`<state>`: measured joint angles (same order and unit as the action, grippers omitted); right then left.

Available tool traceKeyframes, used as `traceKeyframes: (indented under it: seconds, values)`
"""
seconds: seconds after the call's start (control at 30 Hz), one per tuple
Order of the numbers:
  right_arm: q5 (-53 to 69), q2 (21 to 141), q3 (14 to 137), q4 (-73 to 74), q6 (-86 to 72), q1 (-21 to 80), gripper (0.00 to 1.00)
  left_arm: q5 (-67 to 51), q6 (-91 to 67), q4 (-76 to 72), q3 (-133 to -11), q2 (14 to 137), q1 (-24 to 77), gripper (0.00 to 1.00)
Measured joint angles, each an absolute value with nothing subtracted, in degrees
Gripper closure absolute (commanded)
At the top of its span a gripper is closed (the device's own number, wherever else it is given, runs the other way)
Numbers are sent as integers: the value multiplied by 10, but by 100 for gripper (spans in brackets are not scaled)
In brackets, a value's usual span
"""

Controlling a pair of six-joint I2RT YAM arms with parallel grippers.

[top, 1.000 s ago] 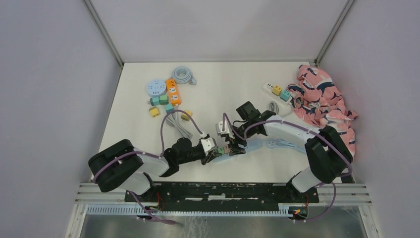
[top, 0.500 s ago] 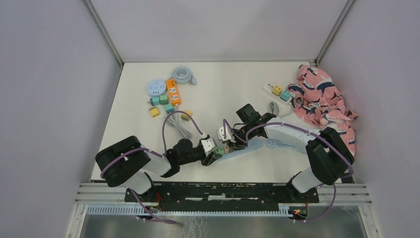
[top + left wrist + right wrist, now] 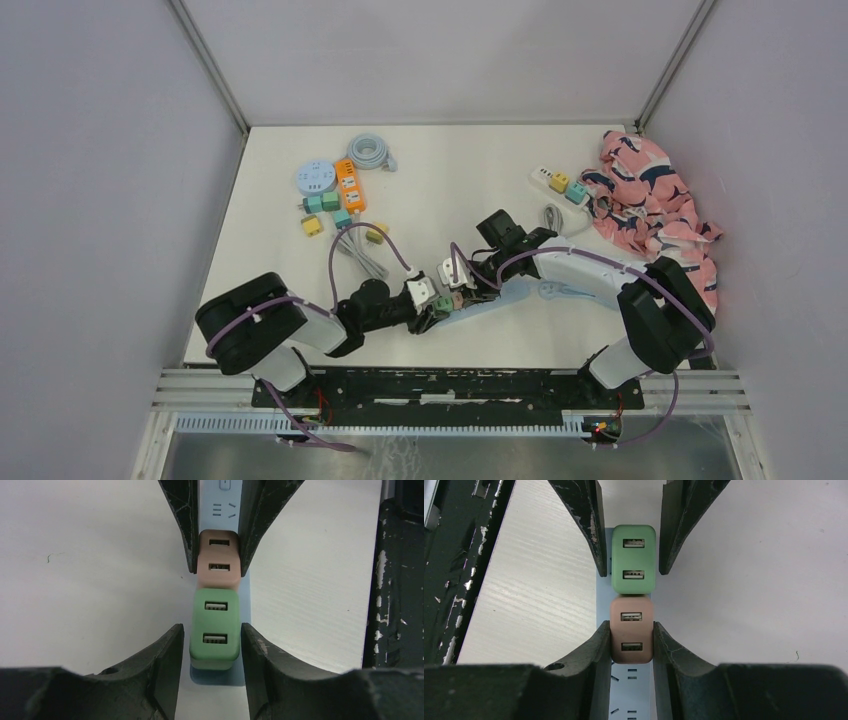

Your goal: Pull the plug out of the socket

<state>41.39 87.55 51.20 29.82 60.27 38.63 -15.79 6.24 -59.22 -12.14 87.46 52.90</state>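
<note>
Chargers are the whole matter near the middle of the worktop's (image 3: 450,200) near edge. A green USB charger plug (image 3: 215,605) and a pink USB charger plug (image 3: 631,616) stand plugged into a light-blue power strip (image 3: 227,495), end to end and touching, in line with the strip's long axis. That axis runs from near-left to far-right, and the two arms meet over it head-on, one from each end.

The left pincer (image 3: 212,645) straddles the green plug, a finger close on either flank; whether they press it I cannot tell. The right pincer (image 3: 630,630) is closed on the pink plug, its fingers (image 3: 596,645) hard against both long sides. So the pink plug lies inside the right pincer, and the right arm is the one placed to take it. The left looks set to steady the strip.

As I judge it, the pull must go straight up off the strip's face, square to its long axis. A slanted tug toward the left arm would jam pink against green.

No container proper is here; the stretch of strip in view carries just these two.

Toward the far-left corner lie a round socket hub (image 3: 314,177), an orange power strip (image 3: 349,183) and a coiled grey cable (image 3: 368,152). By the right edge are a white power strip (image 3: 560,182) bearing small plugs and a pink patterned cloth (image 3: 655,205).
</note>
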Motion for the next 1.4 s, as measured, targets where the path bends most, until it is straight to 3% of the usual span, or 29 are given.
traceKeyframes:
  seconds: [0.17, 0.37, 0.4, 0.87, 1.2, 1.4]
  values:
    - [411, 875, 514, 301, 606, 388, 100, -168, 52, -614, -125, 877, 529, 51]
    - [408, 875, 515, 304, 609, 389, 100, -172, 46, -624, -130, 884, 529, 94]
    - [408, 876, 515, 305, 609, 389, 100, -172, 46, -623, -131, 885, 528, 97]
    - [408, 881, 523, 300, 505, 368, 100, -185, 56, -611, -144, 894, 527, 97]
    - [459, 872, 517, 373, 677, 328, 100, -199, 56, -622, -176, 931, 532, 97]
    - [427, 865, 518, 360, 620, 348, 100, -212, 55, -635, -176, 943, 530, 97]
